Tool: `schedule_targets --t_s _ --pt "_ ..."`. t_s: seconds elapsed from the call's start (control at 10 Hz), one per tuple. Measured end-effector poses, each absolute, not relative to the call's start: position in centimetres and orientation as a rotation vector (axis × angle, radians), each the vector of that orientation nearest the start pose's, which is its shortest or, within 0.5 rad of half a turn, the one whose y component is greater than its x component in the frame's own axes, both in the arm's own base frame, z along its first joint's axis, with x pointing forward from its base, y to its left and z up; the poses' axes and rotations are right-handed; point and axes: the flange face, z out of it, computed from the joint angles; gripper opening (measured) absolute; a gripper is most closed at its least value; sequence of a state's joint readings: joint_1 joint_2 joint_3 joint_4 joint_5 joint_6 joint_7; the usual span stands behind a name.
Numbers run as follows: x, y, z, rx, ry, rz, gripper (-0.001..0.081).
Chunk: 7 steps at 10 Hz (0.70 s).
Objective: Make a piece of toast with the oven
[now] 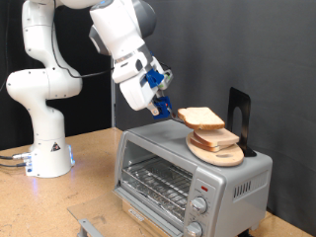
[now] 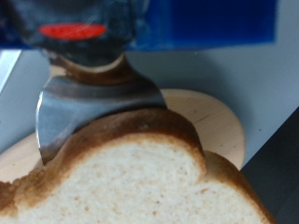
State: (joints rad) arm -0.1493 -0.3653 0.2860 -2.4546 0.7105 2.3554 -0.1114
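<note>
A piece of toast [image 1: 202, 118] with pale crumb and a brown crust hangs tilted just above the round wooden board [image 1: 222, 156] on top of the oven [image 1: 237, 188]. My gripper [image 1: 171, 111] holds a spatula with its blade under the slice. Another slice [image 1: 214, 138] lies on the board below. In the wrist view the toast [image 2: 140, 182] fills the near field against the broad metal spatula blade, with the board [image 2: 220, 121] behind. The silver oven's glass door [image 1: 150, 178] is open, the wire rack shows inside, and its knobs [image 1: 201, 204] sit at the right.
A black upright stand [image 1: 240, 114] rises on the oven top beside the board. The arm's white base [image 1: 44, 148] stands on the wooden table at the exterior view's left. The open oven door's handle shows near the exterior view's bottom edge.
</note>
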Motion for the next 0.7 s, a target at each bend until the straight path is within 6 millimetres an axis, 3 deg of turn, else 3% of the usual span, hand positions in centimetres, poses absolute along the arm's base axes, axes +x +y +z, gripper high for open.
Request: schedule_targets --t_s 0.5,0.7 --pt "42.0 6.5 46.9 -2.634 0.267 -0.362 0.0494" --pt "42.0 6.3 46.7 -2.626 0.264 -0.353 0.0494"
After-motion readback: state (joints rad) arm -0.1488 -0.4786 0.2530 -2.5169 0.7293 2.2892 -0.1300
